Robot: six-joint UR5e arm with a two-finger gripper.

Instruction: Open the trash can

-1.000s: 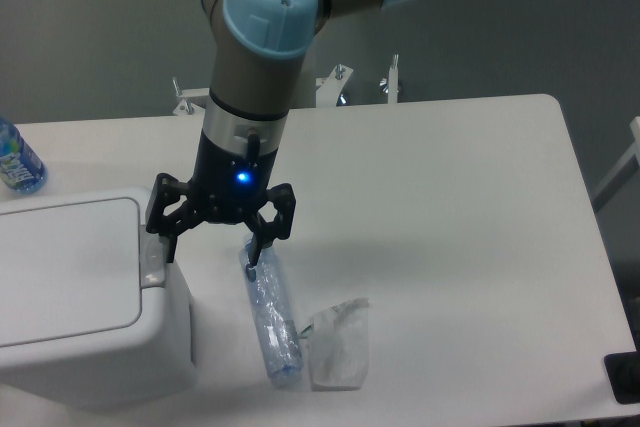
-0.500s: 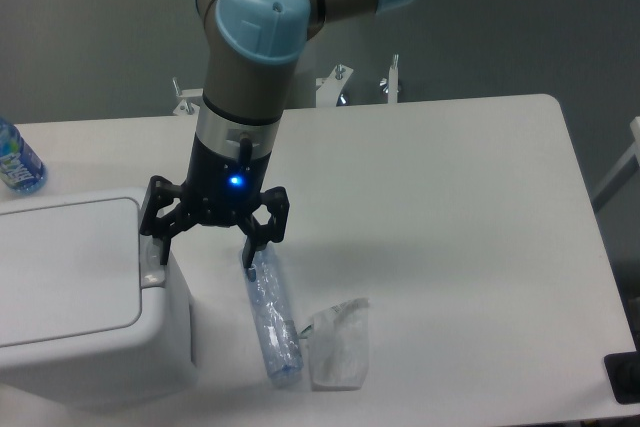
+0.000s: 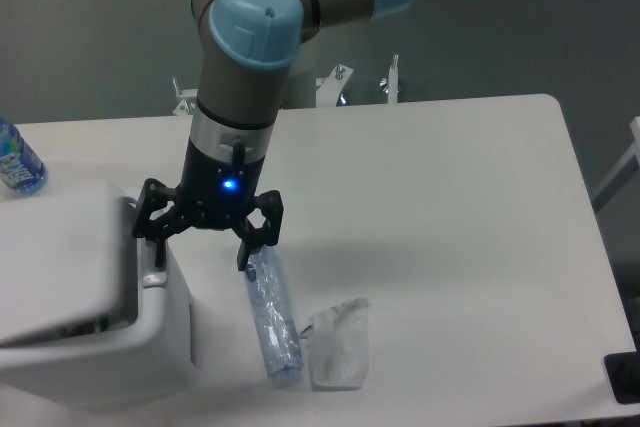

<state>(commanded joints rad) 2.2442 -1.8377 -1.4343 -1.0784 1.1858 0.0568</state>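
Note:
The white trash can (image 3: 150,347) stands at the lower left of the table. Its flat lid (image 3: 55,257) is tilted up on the right side, with a dark gap under its right and front edges. The grey push latch (image 3: 152,275) sits on the can's right rim. My gripper (image 3: 197,252) is open, its fingers spread wide. The left finger (image 3: 150,232) is over the latch at the can's right edge. The right finger (image 3: 248,247) hangs over the table high above a clear bottle. Nothing is held.
A clear plastic bottle (image 3: 272,322) lies on the table right of the can, next to a crumpled white wrapper (image 3: 338,344). A blue-labelled bottle (image 3: 18,162) stands at the far left edge. Metal brackets (image 3: 340,82) stick up behind the table.
The gripper has shifted a little left and down onto the latch. The lid, flat before, has popped up on its right side.

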